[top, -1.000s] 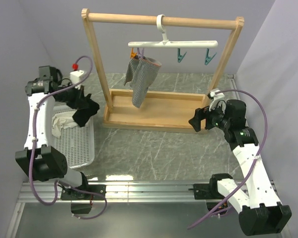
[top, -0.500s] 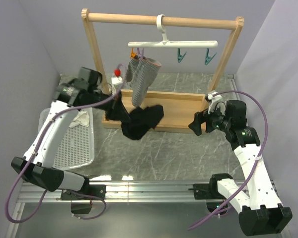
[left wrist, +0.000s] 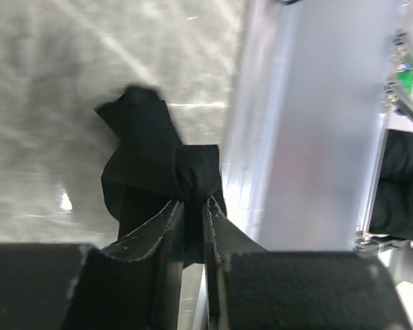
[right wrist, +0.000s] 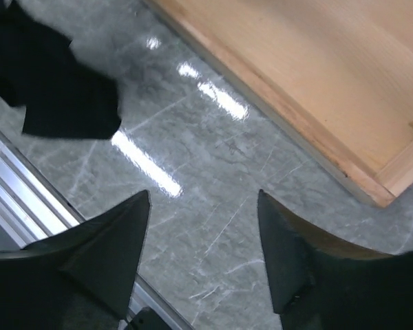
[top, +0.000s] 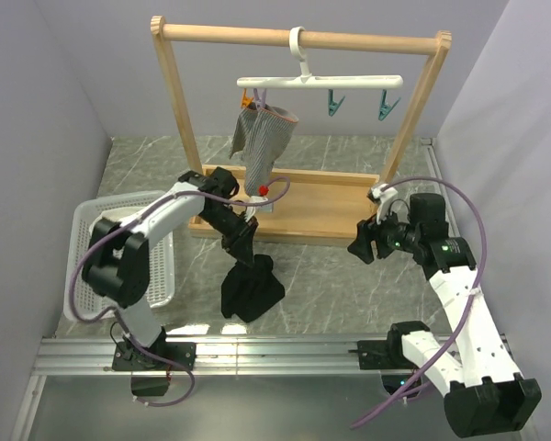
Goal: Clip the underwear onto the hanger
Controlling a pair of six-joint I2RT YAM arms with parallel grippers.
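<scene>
We judge the task to be at an early stage, with the clipping itself not yet begun. The underwear is a dark bunch in the near middle of the surface, in front of the wooden rack and well below the hanger. Its top is gathered up into the left gripper and its lower part rests on the marble. From the left wrist view the jaws of that gripper stand close together with a fold of the black fabric between them – a narrow pinch, though we cannot tell how firm it is. The right gripper hovers over the surface to the right, near the rack's base. Its jaws are spread wide with nothing between them, and the wrist view shows bare marble and the corner of the wooden tray beneath, with part of the black underwear at the upper left. On the hanger, the grey striped garment hangs at the left end by the orange clip, while the two teal clips to the right hang free, so there is room for the briefs. What is left, as we see it, is nearly everything: spread the garment so that a waistband edge can be found, raise it to the bar, press a teal clip open and close it on the fabric – most likely work for both arms together
</scene>
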